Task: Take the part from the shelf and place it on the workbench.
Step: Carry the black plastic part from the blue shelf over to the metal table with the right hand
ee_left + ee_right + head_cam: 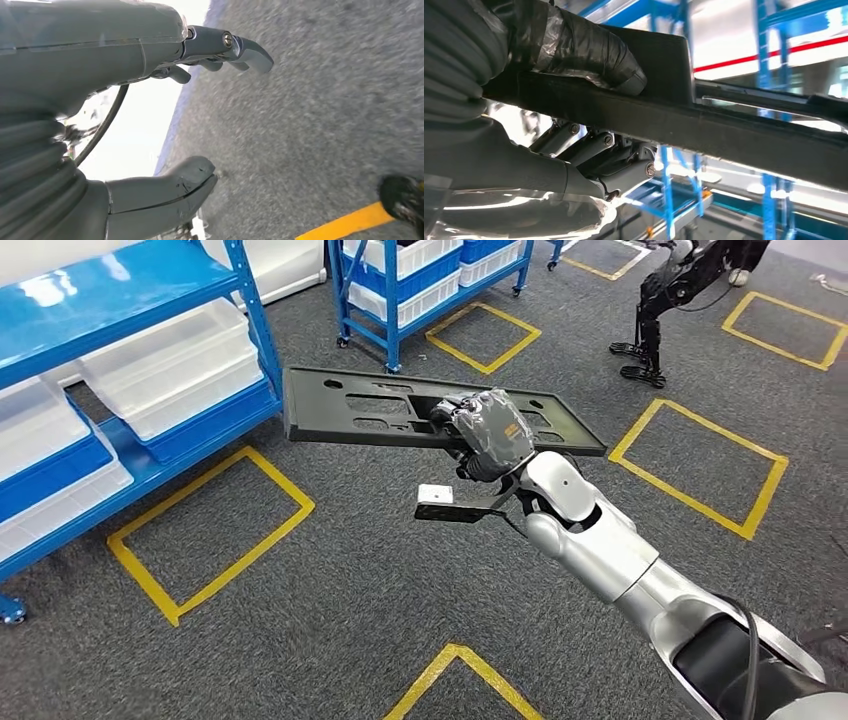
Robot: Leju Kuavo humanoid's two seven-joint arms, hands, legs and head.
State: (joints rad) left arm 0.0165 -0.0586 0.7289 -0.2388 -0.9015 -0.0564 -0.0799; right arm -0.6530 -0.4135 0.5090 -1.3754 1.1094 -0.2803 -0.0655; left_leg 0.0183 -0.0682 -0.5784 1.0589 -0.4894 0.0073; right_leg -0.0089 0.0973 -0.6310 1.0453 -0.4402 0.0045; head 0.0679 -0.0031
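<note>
The right hand (492, 433) has its fingers (599, 55) clamped on the part (340, 405), a flat black panel held level in the air above the grey floor (330, 610), just beside the blue shelf (150, 360). The left hand (125, 115) holds nothing, its fingers apart.

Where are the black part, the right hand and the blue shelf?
black part (340, 405), head view, its flat left end
right hand (490, 435), head view, its back
blue shelf (255, 325), head view, its upright post

Black part (380, 410), blue shelf (150, 300) with white bins (170, 360), grey carpet (330, 590) marked with yellow squares (210, 530)
</note>
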